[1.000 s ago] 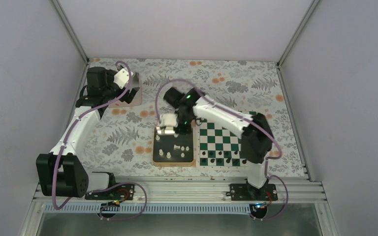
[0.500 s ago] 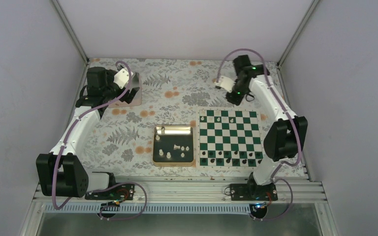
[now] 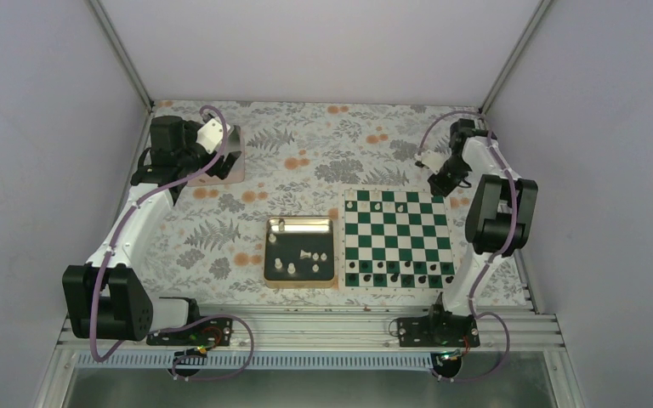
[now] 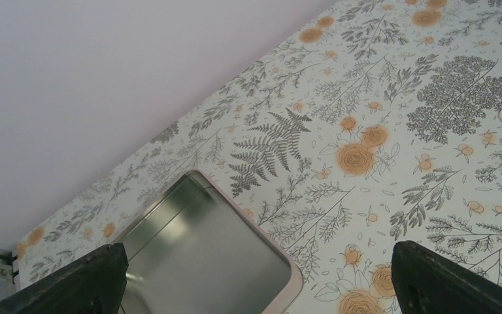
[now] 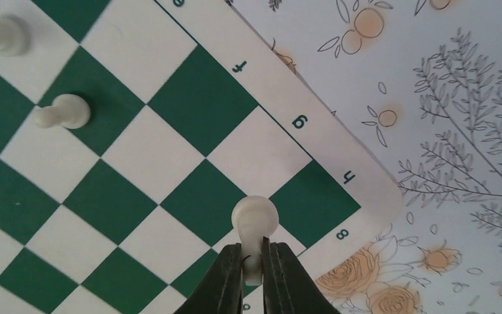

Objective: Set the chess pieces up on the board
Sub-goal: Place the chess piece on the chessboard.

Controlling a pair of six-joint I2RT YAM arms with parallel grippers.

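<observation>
While right gripper (image 5: 253,256) pinches white pawn (image 5: 255,217) at board (image 5: 196,98) corner, two pieces (image 5: 62,112) stand well apart; left gripper (image 4: 258,248) wide.

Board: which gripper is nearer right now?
Right. The right gripper is at the board's far right corner, shut on a white piece. The left gripper is far off to the left, open over a metal tray.

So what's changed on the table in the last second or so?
The right claw swung from over the gold-rimmed tray to the far right corner of the chessboard, where it grips a white pawn. The left claw, the tray and the board have not moved.
</observation>
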